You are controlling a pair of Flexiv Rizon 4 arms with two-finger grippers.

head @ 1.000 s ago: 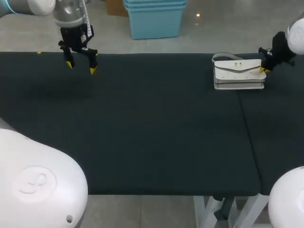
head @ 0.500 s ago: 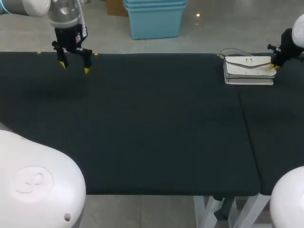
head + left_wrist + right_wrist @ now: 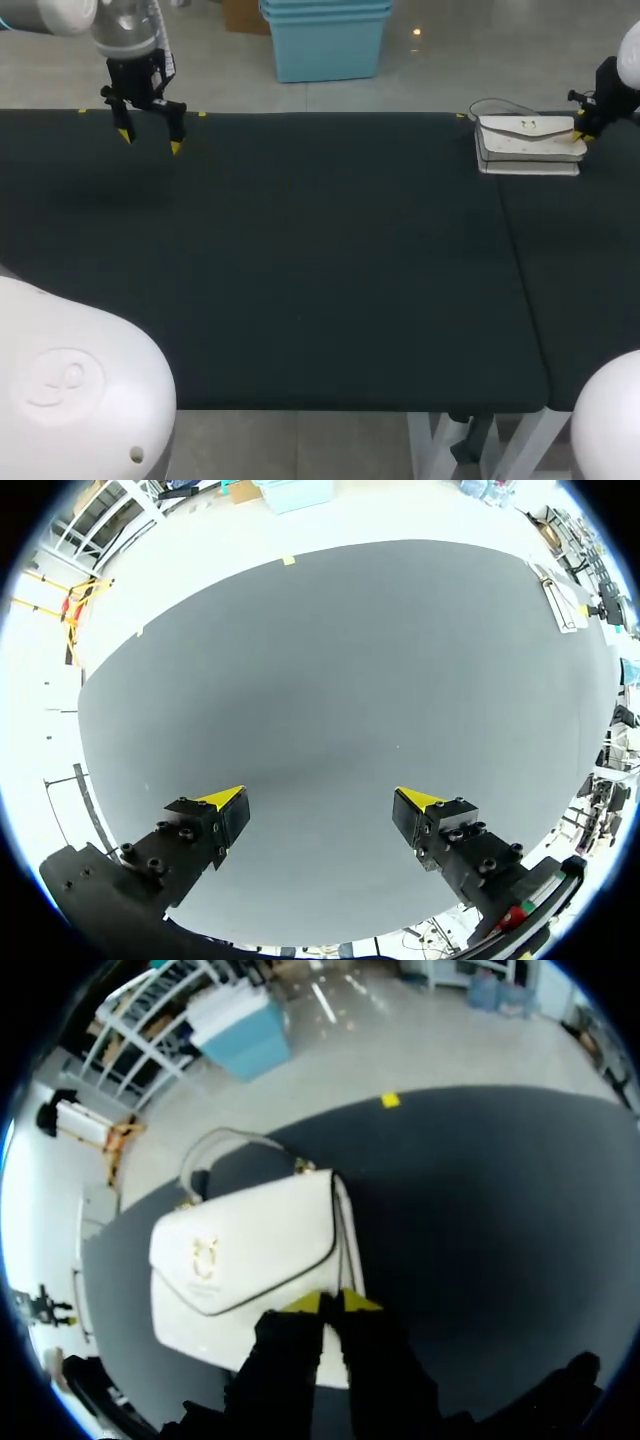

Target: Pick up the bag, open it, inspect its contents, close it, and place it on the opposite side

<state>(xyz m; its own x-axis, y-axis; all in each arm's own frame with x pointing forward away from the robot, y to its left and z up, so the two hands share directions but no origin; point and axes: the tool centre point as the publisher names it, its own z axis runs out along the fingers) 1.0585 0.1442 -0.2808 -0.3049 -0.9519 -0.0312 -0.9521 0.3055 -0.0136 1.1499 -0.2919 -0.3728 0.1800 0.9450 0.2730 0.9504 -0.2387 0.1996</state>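
Our right gripper point(image 3: 332, 1303) pinches the bag point(image 3: 250, 1250) by its thin edge at the desk's point(image 3: 300, 280) far edge — it could slip; left gripper point(image 3: 320, 802) spread wide.

Bag point(image 3: 528, 142), seemingly on table point(image 3: 300, 280), far right

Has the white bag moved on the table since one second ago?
Yes. The white bag went rightward, farther across the table seam, held by the right gripper.

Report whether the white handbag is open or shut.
Shut: the white leather handbag has its flap lying flat over the front, no interior showing.
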